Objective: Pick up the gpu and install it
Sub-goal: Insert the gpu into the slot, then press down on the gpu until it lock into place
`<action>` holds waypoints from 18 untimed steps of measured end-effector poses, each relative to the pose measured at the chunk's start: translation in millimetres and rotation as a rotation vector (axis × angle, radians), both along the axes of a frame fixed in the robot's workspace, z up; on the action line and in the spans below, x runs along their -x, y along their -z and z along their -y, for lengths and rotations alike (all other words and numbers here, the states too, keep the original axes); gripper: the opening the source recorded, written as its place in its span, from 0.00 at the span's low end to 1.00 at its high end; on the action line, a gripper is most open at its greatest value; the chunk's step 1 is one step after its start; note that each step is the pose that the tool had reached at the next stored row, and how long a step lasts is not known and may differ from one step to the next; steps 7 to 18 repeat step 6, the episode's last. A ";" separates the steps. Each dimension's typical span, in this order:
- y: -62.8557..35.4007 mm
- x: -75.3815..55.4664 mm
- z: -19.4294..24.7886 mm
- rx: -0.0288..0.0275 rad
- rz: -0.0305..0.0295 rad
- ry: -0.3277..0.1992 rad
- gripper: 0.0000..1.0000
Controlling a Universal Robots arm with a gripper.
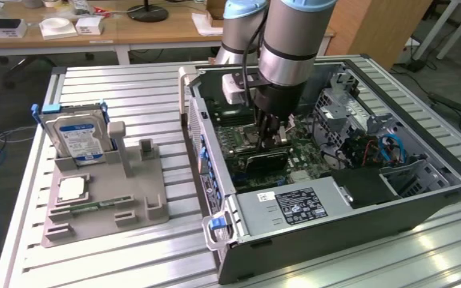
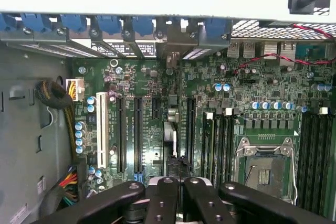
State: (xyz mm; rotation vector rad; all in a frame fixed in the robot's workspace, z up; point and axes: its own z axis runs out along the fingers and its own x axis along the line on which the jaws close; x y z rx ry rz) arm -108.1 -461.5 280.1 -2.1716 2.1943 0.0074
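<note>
gripper [image 1: 271,141]: inside the case [image 1: 422,198], jaws closed on the gpu [image 1: 264,161] | gpu: held edge-up just above the board [image 2: 157,87] | handling: likely light, stiff, fragile; grip by top edge, not the contacts

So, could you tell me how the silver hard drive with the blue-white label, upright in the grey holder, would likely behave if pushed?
The silver hard drive is a metal-cased block, so probably stiff and heavy for its size. Standing on edge, it might tip, though the grey holder should brace it. Its smooth sides could be slippery.
</note>
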 end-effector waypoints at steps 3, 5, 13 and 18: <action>0.0 0.0 0.0 0.0000 0.0000 0.000 0.10; 0.0 0.0 0.0 0.0000 0.0000 0.000 0.10; 0.0 0.0 0.0 0.0000 0.0000 0.000 0.10; 0.0 0.0 0.0 0.0000 0.0000 0.000 0.10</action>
